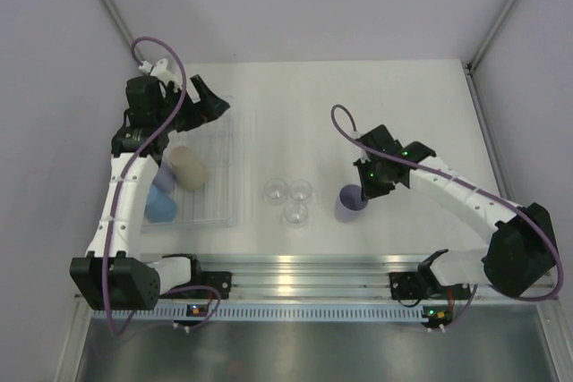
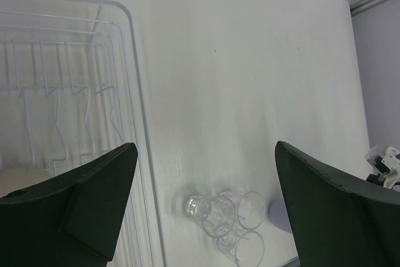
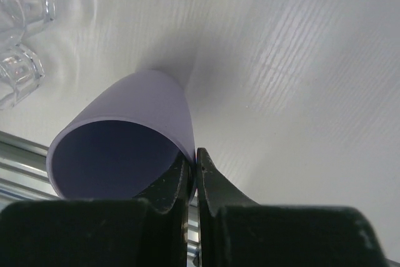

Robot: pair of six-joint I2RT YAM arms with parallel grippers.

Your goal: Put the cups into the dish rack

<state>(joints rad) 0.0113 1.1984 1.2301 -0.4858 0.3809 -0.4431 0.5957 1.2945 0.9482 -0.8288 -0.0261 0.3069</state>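
Observation:
The clear dish rack lies at the left. In it are a beige cup, a blue cup and a lavender cup partly hidden behind the beige one. Three clear cups stand together mid-table; they also show in the left wrist view. My right gripper is shut on the rim of the second lavender cup, one finger inside and one outside. My left gripper is open and empty above the rack's far end.
A metal rail runs along the table's near edge. Grey walls close in the left, right and back. The right arm's cable loops over the table behind the gripper.

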